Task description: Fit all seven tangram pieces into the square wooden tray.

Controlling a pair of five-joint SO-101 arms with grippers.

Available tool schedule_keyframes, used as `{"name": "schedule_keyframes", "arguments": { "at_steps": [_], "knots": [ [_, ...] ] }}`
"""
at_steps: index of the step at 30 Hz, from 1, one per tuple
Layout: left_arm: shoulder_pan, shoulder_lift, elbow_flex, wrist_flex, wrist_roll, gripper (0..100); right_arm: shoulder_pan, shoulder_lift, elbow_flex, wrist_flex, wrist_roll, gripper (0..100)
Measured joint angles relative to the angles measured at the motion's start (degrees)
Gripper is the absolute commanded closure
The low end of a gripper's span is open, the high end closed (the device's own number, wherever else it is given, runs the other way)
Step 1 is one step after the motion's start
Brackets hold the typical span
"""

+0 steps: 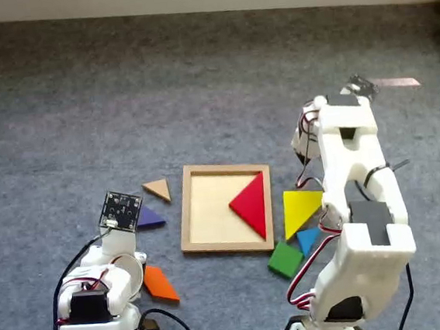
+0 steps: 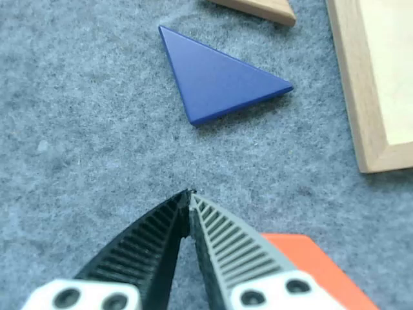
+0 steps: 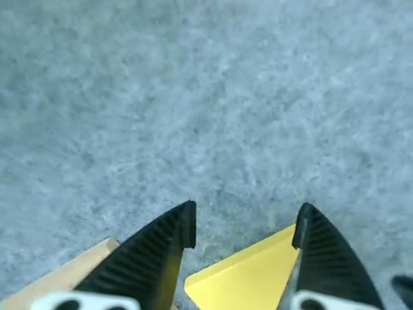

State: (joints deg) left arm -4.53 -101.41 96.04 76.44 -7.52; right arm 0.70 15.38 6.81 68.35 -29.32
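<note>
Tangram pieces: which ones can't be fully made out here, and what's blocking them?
Orange piece: in the high view the left arm covers one side. In the left wrist view the pincer and the picture edge cut it off.
Light blue piece: in the high view the right arm covers one side.
Yellow triangle: right wrist view, cut off by the edge.
Tan triangle: left wrist view, cut off by the edge.

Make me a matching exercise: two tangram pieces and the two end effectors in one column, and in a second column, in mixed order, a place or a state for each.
Column one
1. red triangle
2. yellow triangle
3. left end effector
4. right end effector

Column two
a. open
b. inside the wooden tray
c. shut
d. on the carpet, to the right of the tray in the high view

Right pairs: 1-b, 2-d, 3-c, 4-a.
</note>
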Motion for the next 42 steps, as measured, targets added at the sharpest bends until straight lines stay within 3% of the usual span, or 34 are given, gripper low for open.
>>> {"name": "schedule_keyframes", "arguments": {
  "at_steps": [8, 13, 17, 24, 39, 42],
  "knots": [
    [0.0, 0.0, 0.0, 0.0, 0.0, 99, -4.13, -6.24, -0.62, 6.07, 4.22, 76.0],
    [0.0, 0.0, 0.0, 0.0, 0.0, 99, -6.68, -15.38, 6.95, 6.15, 4.4, 76.0],
    [0.0, 0.0, 0.0, 0.0, 0.0, 99, -8.97, -20.92, 15.82, 1.23, 4.04, 76.0],
    [0.0, 0.0, 0.0, 0.0, 0.0, 99, -9.85, -28.31, 27.78, -11.25, -6.15, 75.7],
    [0.0, 0.0, 0.0, 0.0, 0.0, 99, -9.85, -21.36, 30.24, -14.42, -7.82, 75.2],
    [0.0, 0.0, 0.0, 0.0, 0.0, 99, -9.93, -20.4, 30.15, -14.59, -7.82, 68.9]
  ]
}}
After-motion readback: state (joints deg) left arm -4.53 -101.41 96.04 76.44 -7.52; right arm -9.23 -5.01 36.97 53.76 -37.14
